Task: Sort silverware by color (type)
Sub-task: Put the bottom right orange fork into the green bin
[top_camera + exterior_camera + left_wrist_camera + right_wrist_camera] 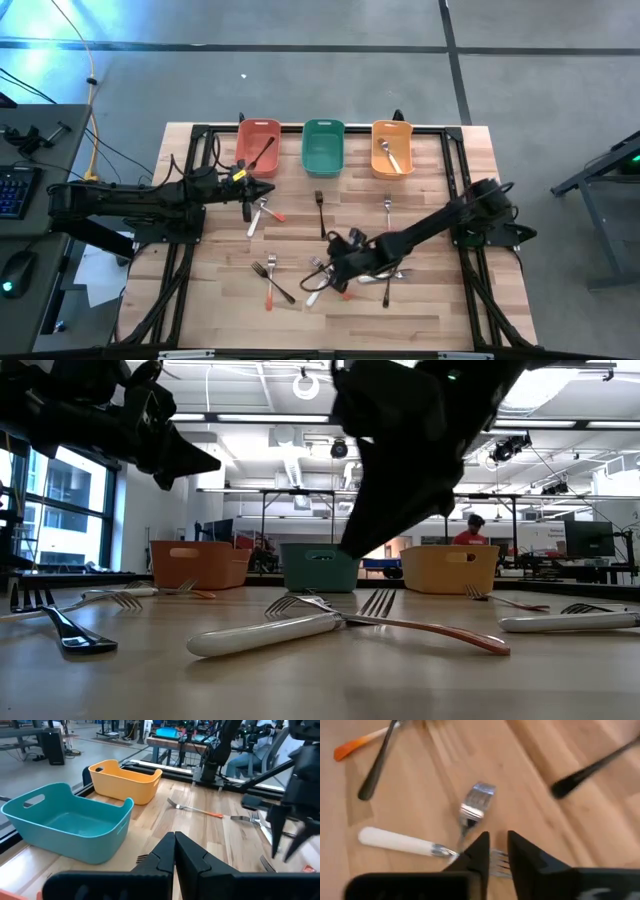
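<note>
Forks with black, white and red-orange handles lie flat on the wooden table. My right gripper [338, 268] hovers open, by a narrow gap, over a cluster near the table's middle. Its fingers stand above a white-handled fork [400, 842] and a silver fork head [476, 800], touching neither. In the low view its tip [348, 552] stands clear above the white-handled fork [270, 635] and an orange-handled fork [440, 632]. My left gripper [256, 190] is shut and holds nothing; it hangs just in front of the red bin [258, 145].
The red bin holds a black-handled piece [264, 150]. The green bin [323, 146] shows nothing inside. The orange bin [392, 148] holds a spoon. A black fork [320, 212] and another fork [388, 208] lie mid-table, and more pieces [270, 280] lie at the near left. A person [474, 530] is far behind.
</note>
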`<state>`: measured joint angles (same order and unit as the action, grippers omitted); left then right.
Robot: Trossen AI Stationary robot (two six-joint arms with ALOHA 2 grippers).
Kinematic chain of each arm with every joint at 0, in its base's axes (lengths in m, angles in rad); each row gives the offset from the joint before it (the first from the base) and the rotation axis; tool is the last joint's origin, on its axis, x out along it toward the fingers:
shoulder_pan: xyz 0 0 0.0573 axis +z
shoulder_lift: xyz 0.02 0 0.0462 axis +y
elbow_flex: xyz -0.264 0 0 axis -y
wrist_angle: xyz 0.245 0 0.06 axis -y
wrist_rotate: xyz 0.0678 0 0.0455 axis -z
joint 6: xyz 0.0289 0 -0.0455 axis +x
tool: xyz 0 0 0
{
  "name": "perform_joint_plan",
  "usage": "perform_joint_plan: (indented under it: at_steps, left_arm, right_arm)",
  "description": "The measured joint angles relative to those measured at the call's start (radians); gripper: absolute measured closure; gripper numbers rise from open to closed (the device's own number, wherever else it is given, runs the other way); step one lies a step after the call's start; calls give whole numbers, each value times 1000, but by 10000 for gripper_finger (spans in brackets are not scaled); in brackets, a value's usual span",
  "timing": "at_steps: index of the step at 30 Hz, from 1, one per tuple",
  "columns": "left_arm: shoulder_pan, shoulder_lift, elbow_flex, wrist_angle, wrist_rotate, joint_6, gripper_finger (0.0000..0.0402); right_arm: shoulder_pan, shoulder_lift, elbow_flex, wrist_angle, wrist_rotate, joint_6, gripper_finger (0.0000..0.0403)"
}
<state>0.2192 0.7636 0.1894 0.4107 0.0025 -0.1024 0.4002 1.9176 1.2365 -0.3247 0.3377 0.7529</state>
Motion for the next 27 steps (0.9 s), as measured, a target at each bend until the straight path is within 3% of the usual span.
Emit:
perform_joint_plan:
  at_steps: [6,11,19,27]
  left_arm:
    - [0,0,0,2,4,1,401]
    - [0,0,0,2,4,2,401]
    - [1,0,0,1,3,2,401]
    - [1,0,0,2,1,2,401]
  right_arm:
    - [7,101,106,-40,-31,28,265]
    - [1,144,122,-37,-51,33,246]
    - [-10,189,126,-33,-41,6,291]
    - [-20,201,127,1,-43,-75,380]
